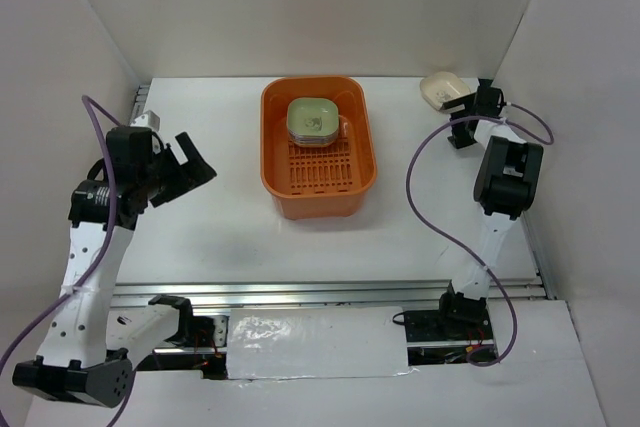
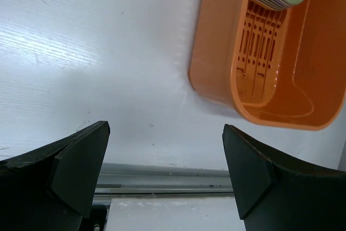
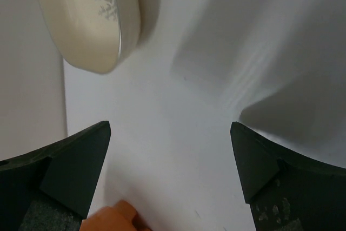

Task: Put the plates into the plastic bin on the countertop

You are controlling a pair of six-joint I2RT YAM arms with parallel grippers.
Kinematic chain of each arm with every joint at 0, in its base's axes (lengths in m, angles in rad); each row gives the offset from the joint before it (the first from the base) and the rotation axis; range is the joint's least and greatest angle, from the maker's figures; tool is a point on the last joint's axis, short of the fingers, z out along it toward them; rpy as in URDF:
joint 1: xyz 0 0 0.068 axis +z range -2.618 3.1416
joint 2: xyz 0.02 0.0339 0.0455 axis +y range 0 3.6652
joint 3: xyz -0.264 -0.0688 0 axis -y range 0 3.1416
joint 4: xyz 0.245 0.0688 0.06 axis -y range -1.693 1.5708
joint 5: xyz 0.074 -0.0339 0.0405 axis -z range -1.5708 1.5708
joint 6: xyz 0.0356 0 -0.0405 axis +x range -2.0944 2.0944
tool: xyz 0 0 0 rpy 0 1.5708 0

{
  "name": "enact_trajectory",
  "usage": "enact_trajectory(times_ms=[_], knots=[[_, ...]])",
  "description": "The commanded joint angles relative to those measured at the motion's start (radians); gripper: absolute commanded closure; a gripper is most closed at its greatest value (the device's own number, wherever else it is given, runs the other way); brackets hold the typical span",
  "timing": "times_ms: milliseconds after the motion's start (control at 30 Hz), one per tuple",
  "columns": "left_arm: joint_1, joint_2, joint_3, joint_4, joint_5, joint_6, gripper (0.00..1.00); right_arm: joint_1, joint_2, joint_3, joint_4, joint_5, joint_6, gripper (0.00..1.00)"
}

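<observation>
The right gripper [image 1: 466, 113] stands with its jaws wide apart and nothing between them, low over the far right corner of the countertop [image 1: 220, 237]. In its wrist view the gap between the fingers [image 3: 75, 171] frames mostly bare white surface. Just beyond it lies the one loose plate, a cream plate [image 3: 92, 14] with a small dark print. It sits at about eleven o'clock from the gap, and at about ten o'clock from the gripper in the top view, near but not touching the fingers. The left gripper [image 1: 190, 175] is likewise spread open and empty, raised over the left side of the table with its mouth turned toward the middle. Its camera shows the plastic bin [image 2: 216, 52] at about two o'clock. The bin is in the middle of the countertop, and in its far half sits a stack of plates [image 1: 313, 119], green on top with purple edges showing beneath; I cannot count them. The job looks nearly finished: the stack is in, and the cream plate at about two o'clock from the bin is the only one visible outside it. It has yet to be gripped, carried across and lowered in.
</observation>
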Motion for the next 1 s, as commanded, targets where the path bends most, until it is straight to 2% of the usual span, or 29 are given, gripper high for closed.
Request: enact_trajectory(times_ms=[0,67,200,367,400,467,567,600,667,700,733,767,867,967], knots=[[0.012,-0.073,-0.023,0.059,0.100,0.010,0.01,-0.022,0.056,0.079,0.182,-0.050,0.061,0.00],[0.014,-0.087,-0.031,0.058,0.096,0.005,0.01,-0.025,0.103,0.087,0.262,-0.074,0.089,0.00],[0.017,-0.095,-0.022,0.039,0.064,-0.004,0.01,-0.023,0.214,0.270,0.105,-0.028,0.160,0.01],[0.017,-0.095,-0.011,0.027,0.050,-0.013,0.01,-0.017,0.318,0.439,-0.057,0.030,0.193,0.13],[0.017,-0.092,-0.013,0.024,0.047,-0.015,0.01,-0.017,0.340,0.521,-0.094,0.036,0.200,0.16],[0.015,-0.090,-0.013,0.016,0.045,-0.019,0.01,-0.017,0.400,0.602,-0.187,0.047,0.207,0.26],[0.015,-0.082,-0.005,0.012,0.044,-0.021,0.01,-0.014,0.434,0.662,-0.203,0.050,0.213,0.39],[0.014,-0.073,0.001,0.004,0.041,-0.018,0.01,-0.014,0.437,0.659,-0.197,0.041,0.215,0.49],[0.015,-0.066,0.018,-0.004,0.031,-0.009,0.01,-0.016,0.441,0.657,-0.189,0.030,0.209,0.59],[0.015,-0.056,0.023,-0.007,0.028,-0.005,0.01,-0.014,0.446,0.656,-0.182,0.010,0.203,0.70],[0.017,-0.053,0.026,-0.008,0.024,-0.002,0.01,-0.013,0.450,0.657,-0.181,-0.001,0.197,0.76],[0.017,-0.046,0.033,-0.011,0.013,-0.002,0.01,-0.013,0.450,0.653,-0.181,-0.010,0.189,0.88],[0.018,-0.027,0.047,-0.021,0.004,0.007,0.01,-0.008,0.406,0.579,-0.149,-0.044,0.175,1.00],[0.021,-0.007,0.067,-0.040,-0.040,0.005,0.01,0.007,0.220,0.452,-0.105,-0.030,0.141,1.00]])
